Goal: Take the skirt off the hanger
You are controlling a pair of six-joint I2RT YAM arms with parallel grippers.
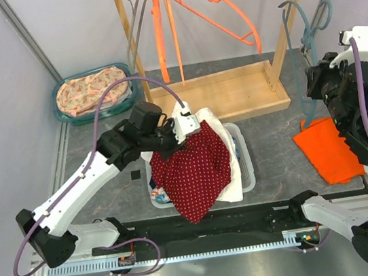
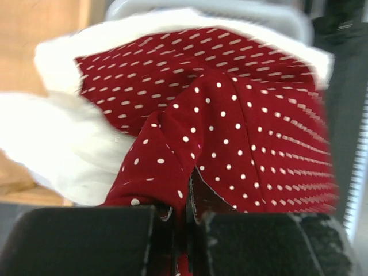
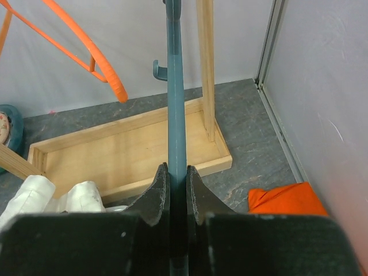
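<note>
The skirt [image 1: 195,167] is dark red with white dots. It hangs from my left gripper [image 1: 171,131], which is shut on a fold of it, and it drapes over the white basket [image 1: 247,170]. In the left wrist view the skirt [image 2: 253,132] fills the frame, its cloth pinched in the left gripper [image 2: 187,214]. At the far right my right gripper [image 1: 315,84] is shut on a teal hanger [image 1: 304,25], which stands up bare and well apart from the skirt. The right wrist view shows the hanger's bar [image 3: 174,103] clamped in the right gripper [image 3: 178,179].
White cloth [image 1: 223,132] lies in the basket under the skirt. A wooden rack [image 1: 232,93] with orange hangers [image 1: 221,9] stands behind. A teal bin of floral cloth [image 1: 88,93] sits at the back left. An orange garment [image 1: 326,149] lies on the table at right.
</note>
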